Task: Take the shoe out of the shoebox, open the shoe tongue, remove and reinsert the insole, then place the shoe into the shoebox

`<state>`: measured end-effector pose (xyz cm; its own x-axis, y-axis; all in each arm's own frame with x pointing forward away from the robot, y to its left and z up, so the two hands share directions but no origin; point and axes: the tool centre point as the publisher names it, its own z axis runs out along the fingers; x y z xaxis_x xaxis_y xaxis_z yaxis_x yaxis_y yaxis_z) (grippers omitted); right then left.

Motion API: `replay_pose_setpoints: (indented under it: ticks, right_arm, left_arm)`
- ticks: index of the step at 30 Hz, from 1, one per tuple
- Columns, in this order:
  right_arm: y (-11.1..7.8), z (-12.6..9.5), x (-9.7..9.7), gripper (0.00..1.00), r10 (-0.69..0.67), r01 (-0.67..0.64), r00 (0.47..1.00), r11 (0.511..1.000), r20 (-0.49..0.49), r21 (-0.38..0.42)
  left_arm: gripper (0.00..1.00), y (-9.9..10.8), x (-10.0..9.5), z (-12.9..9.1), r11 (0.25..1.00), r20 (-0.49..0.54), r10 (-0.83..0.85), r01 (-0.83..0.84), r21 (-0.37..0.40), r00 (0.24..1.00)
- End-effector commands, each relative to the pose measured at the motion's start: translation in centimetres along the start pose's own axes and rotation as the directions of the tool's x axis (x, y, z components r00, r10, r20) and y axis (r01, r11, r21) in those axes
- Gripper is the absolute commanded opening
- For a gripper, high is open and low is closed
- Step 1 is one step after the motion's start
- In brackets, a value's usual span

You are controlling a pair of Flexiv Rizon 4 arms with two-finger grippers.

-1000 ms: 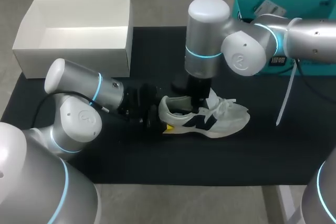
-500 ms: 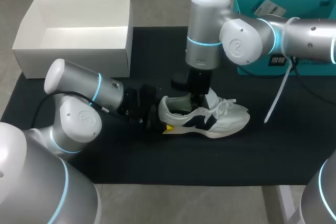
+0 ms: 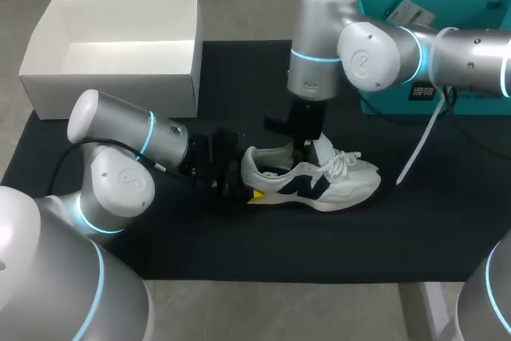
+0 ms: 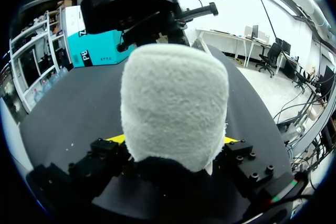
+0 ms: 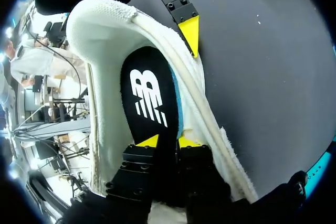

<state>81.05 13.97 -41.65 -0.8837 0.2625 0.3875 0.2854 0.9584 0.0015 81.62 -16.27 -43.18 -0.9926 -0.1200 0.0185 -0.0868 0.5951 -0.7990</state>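
Shoe (image 3: pixel 319 181): white trainer with a dark side mark, upright on its sole on the black mat (image 3: pixel 239 237), mid-table, toe toward the right arm's side; outside the shoebox.
Shoebox (image 3: pixel 112 93): white, open, at the far corner on the left arm's side, well apart from the shoe.
Insole (image 5: pixel 149 98): black with a white logo, lying inside the shoe; visible in the right wrist and head views.
Left gripper (image 3: pixel 239 187): clamped on the shoe's heel. The left wrist view shows the fuzzy heel collar filling the gap between both yellow tips; the head view shows one tip.
Right gripper (image 3: pixel 306 143): pointing down into the shoe's mouth. The head view hides its tips; the right wrist view shows both pinching the insole's near end.
Teal box (image 3: pixel 463 7): far corner, behind the right arm.
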Motion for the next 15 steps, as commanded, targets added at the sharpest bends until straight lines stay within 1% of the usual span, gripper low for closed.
replay_pose_setpoints:
  ticks: [1,4,6,10,12,13,14,15]
  right_arm:
    - [-0.4,11.4,0.0,0.00,0.025,-0.025,1.000,1.000,-0.002,0.003]
    - [-1.1,10.9,0.2,0.00,0.053,-0.052,0.999,0.999,0.010,-0.013]
    - [-1.6,9.9,0.4,0.00,0.069,-0.068,0.997,0.997,0.039,-0.031]
    - [-2.6,6.6,1.2,0.00,0.111,-0.099,0.987,0.990,0.118,-0.097]
    - [-3.1,4.7,1.6,0.00,0.129,-0.110,0.978,0.987,0.164,-0.118]
    - [-3.1,3.4,2.0,0.00,0.135,-0.110,0.972,0.985,0.192,-0.133]
    - [-3.2,2.8,2.2,0.00,0.137,-0.111,0.969,0.984,0.205,-0.136]
    - [-3.8,1.8,2.3,0.00,0.145,-0.110,0.961,0.982,0.234,-0.156]
  left_arm:
    - [0.00,-0.2,-0.2,-0.1,1.000,0.002,0.000,0.000,0.000,1.000]
    - [0.00,-0.2,-0.2,-0.1,1.000,0.002,0.000,0.000,0.000,1.000]
    - [0.00,-0.2,-0.2,-0.1,1.000,0.002,0.000,0.000,0.000,1.000]
    - [0.00,-0.2,-0.2,-0.1,1.000,0.002,0.000,0.000,0.000,1.000]
    - [0.00,-0.2,-0.2,-0.1,1.000,0.002,0.000,0.000,0.000,1.000]
    - [0.00,-0.2,-0.2,-0.1,1.000,0.002,0.000,0.000,0.000,1.000]
    - [0.00,-0.2,-0.2,-0.1,1.000,0.002,0.000,0.000,0.000,1.000]
    - [0.00,-0.2,-0.2,-0.1,1.000,0.002,0.000,0.000,0.000,1.000]
